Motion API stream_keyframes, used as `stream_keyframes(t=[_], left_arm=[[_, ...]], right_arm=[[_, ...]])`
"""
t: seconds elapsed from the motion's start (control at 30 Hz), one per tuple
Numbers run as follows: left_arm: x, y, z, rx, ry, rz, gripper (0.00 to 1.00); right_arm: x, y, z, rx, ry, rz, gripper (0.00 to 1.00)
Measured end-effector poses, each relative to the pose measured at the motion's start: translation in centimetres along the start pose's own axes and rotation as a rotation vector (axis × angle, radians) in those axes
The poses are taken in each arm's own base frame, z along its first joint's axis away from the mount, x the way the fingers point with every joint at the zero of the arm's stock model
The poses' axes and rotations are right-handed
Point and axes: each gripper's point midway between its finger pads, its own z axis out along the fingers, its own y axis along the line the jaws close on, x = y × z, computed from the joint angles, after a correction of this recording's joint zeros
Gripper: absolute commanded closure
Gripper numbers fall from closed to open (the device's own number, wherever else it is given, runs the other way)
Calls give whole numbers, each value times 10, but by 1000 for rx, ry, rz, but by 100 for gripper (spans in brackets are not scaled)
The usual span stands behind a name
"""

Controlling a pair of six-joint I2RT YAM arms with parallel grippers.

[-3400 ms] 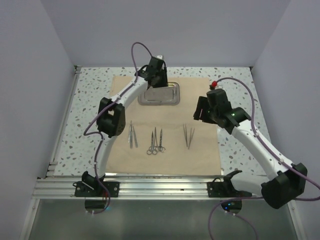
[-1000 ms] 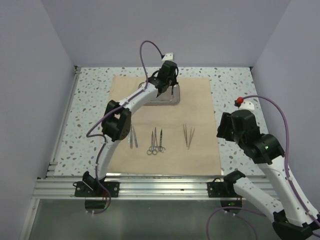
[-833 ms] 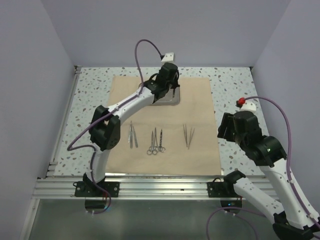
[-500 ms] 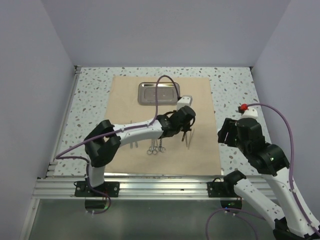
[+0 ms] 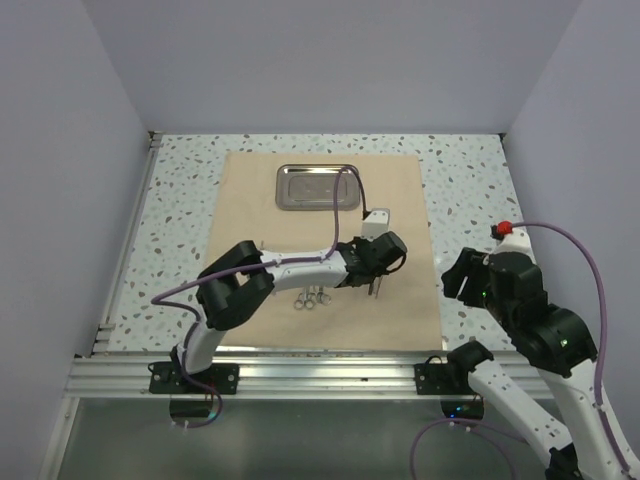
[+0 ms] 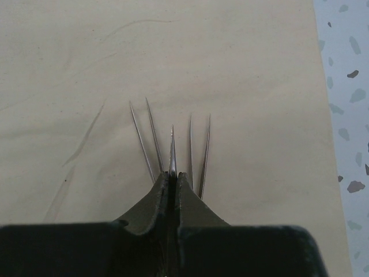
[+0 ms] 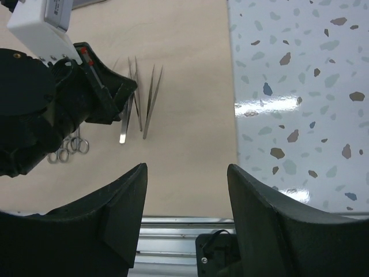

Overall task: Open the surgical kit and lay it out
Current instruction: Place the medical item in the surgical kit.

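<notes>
The beige cloth wrap [image 5: 325,230] lies spread flat, with the shiny steel tray [image 5: 318,187] at its far end. My left gripper [image 6: 173,173] is shut on a slim pointed pair of tweezers [image 6: 172,144], whose tip sticks out between two more tweezers [image 6: 199,150] lying on the cloth. In the top view that gripper [image 5: 375,283] is over the cloth's right front part. Ring-handled scissors [image 5: 308,298] lie just left of it, partly under the arm. My right gripper [image 7: 185,168] hangs open and holds nothing, over the cloth's right edge.
Speckled tabletop [image 5: 470,190] surrounds the cloth. Purple walls close in the left, back and right. An aluminium rail [image 5: 320,375] with both arm bases runs along the near edge. The left arm [image 5: 290,268] stretches across the front half of the cloth.
My left arm has swung from the tray at the back down to the tweezers at the cloth's front right. The right arm has drawn back toward the right and the near edge.
</notes>
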Motion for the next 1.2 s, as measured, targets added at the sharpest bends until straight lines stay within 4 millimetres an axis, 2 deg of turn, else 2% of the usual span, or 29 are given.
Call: stream_keyframes(t=[0.07, 0.13, 0.3, 0.53, 0.83, 0.9, 0.97, 1.07, 1.13, 1.2], left_arm=[[2, 1, 6, -17, -2, 3, 97], [2, 0, 10, -30, -5, 5, 89], [0, -4, 16, -43, -5, 1, 82], [-9, -12, 13, -31, -16, -9, 78], [-12, -4, 5, -60, -12, 9, 77], [-25, -1, -7, -67, -36, 10, 75], [-48, 3, -28, -69, -86, 9, 75], [-85, 18, -72, -70, -173, 1, 74], [-107, 36, -107, -72, -240, 5, 73], [-124, 59, -140, -82, -307, 10, 67]], right_arm=[[0, -1, -3, 0, -1, 3, 38], [-1, -2, -6, 1, -1, 4, 38], [1, -5, -10, 7, 5, 2, 38], [3, -6, -12, 5, 3, 2, 38], [1, -2, -10, -10, 4, -4, 34], [0, 2, -11, -32, 3, -10, 30], [-3, 6, -13, -54, 0, -15, 28], [-11, 14, -15, -87, -13, -20, 25], [-16, 20, -16, -108, -19, -27, 23], [-20, 26, -15, -132, -26, -34, 22]])
